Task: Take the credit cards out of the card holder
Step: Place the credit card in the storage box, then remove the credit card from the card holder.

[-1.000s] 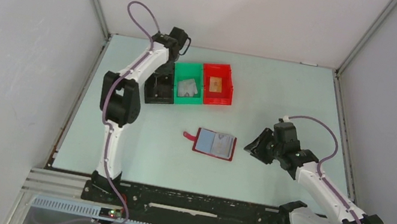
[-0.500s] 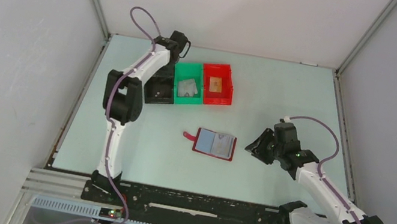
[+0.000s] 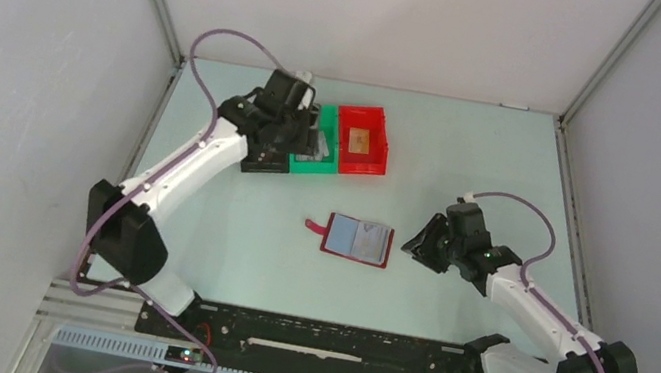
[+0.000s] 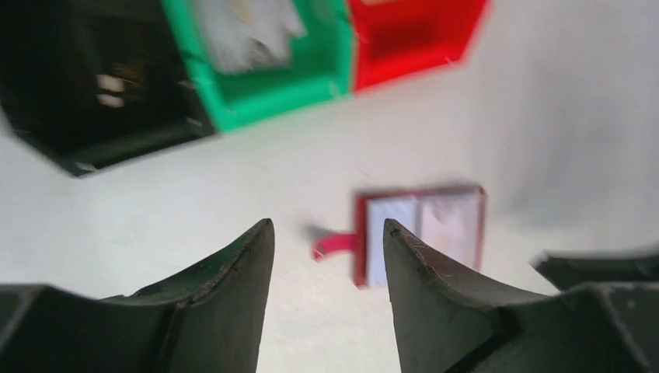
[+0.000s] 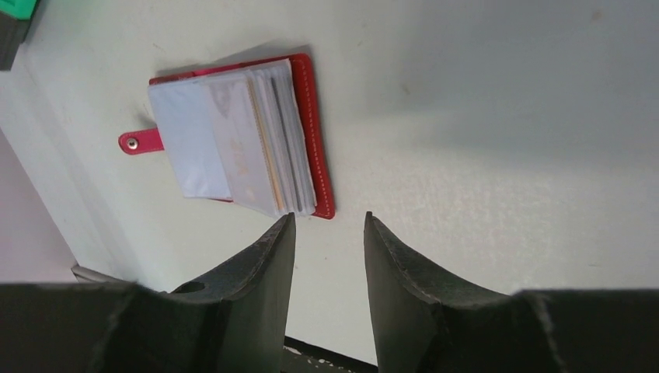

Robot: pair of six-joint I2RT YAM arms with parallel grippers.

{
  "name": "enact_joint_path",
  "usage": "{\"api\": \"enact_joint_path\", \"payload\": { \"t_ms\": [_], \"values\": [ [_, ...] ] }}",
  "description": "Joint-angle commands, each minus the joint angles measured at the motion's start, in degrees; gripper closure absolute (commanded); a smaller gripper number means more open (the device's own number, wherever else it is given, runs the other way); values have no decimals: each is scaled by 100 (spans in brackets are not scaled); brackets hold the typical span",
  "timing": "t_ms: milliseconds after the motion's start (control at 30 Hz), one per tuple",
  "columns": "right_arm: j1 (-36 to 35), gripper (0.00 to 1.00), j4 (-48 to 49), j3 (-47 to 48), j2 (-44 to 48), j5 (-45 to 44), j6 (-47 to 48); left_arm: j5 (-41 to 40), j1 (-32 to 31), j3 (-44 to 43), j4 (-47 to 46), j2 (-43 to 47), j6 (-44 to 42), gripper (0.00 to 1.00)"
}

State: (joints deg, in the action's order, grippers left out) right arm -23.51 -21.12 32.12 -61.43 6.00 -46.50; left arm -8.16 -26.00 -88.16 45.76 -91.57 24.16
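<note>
Dark-red and splayed open, the card holder (image 3: 357, 240) is lying flat in the middle of the table (image 3: 471, 170), its strap tab pointing toward your left arm's side. It is sitting face up so its clear sleeves are exposing the credit cards (image 5: 256, 144) tucked inside, a tan one among them; that is probably why nothing is pinning it down yet. Three bins are standing in a row at the far side: the black bin (image 3: 262, 157), the green bin (image 3: 313, 155) and the red bin (image 3: 362, 139). The red one is holding a tan card and the green one a pale one, so they are likely serving as drop-off spots

Your left gripper (image 4: 328, 233) is hanging above the seam between the black and green bins, with its jaws parted and nothing between them. The left arm is reaching far forward, elbow swung out to the left, with the wrist camera tilting back toward the holder; that view is blurring, so finer detail is hard to read

Your right gripper (image 5: 328, 221) is hovering just beside the holder's right edge, apart from it, jaws moderately spread and empty. The right arm is stretching low across the table, wrist pitching down at the stitched edge
</note>
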Motion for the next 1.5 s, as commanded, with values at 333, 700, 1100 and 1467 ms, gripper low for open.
{"api": "enact_joint_path", "payload": {
  "t_ms": [333, 700, 1100, 1467],
  "values": [
    [-846, 54, 1399, 514, -1208, 419, -555, 3087, -1037, 2651, -2867, 245, 1548, 39],
    [-877, 55, 1860, 636, -1908, 680, -602, 3280, -1134, 3065, -3582, -307, 1663, 39],
    [-922, 56, 2060, 636, -2466, 803, -653, 3298, -1054, 3240, -4323, -1124, 1970, 41],
    [-928, 58, 3061, 630, -2792, 1491, -1020, 3534, -943, 3360, -4680, -1252, 2095, 41]
  ]
}}
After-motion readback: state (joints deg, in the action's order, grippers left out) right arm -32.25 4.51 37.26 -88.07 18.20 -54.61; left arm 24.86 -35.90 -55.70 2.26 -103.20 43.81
